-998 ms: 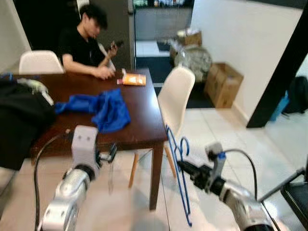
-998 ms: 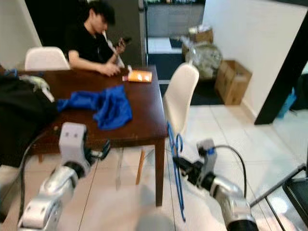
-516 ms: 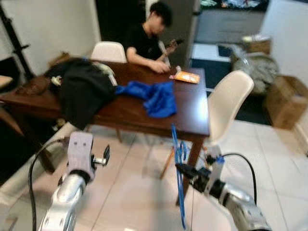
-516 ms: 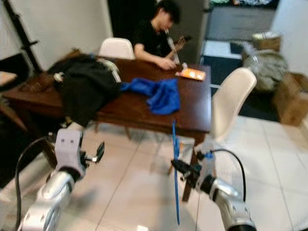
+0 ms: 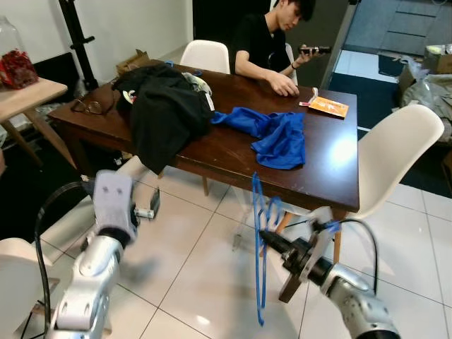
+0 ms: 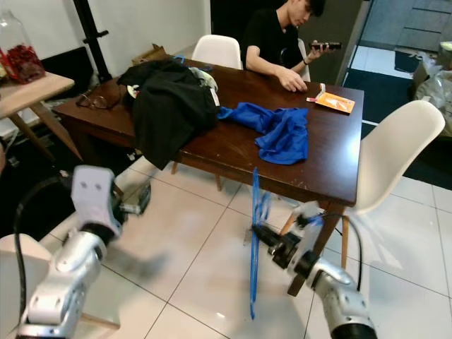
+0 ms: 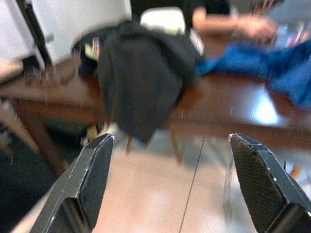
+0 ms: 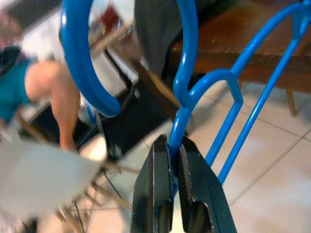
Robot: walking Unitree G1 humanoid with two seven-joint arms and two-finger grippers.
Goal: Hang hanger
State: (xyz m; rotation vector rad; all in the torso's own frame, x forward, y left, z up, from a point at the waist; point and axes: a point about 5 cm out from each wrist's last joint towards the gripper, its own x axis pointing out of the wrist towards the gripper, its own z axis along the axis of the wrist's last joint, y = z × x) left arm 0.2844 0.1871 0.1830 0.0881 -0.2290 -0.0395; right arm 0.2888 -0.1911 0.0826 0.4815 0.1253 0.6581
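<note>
While a blue hanger (image 5: 259, 247) is carried low in the middle of the head views, the task is judged to be only partly done: the hanger is picked up, but nothing that it could be hung on is clearly made out, so the hanging itself is left. The hanger is pinched at its neck by the right gripper (image 8: 174, 160), whose fingers are clenched on the wire just under the hook, and it is held turned on its side with one end of its body pointing up and the other down towards the floor. The left gripper (image 7: 170, 179) is held out at the lower left with its fingers spread wide and nothing between them. A dark wooden table (image 5: 332, 166) is seen across the upper middle, with a black garment (image 5: 166, 113) draped over its left part and a blue cloth (image 5: 279, 134) lying near its middle. White chairs (image 5: 392, 159) are placed around it, and a person (image 5: 272, 39) is seated at the far side at the top. Pale floor tiles (image 5: 191, 261) are spread below.
</note>
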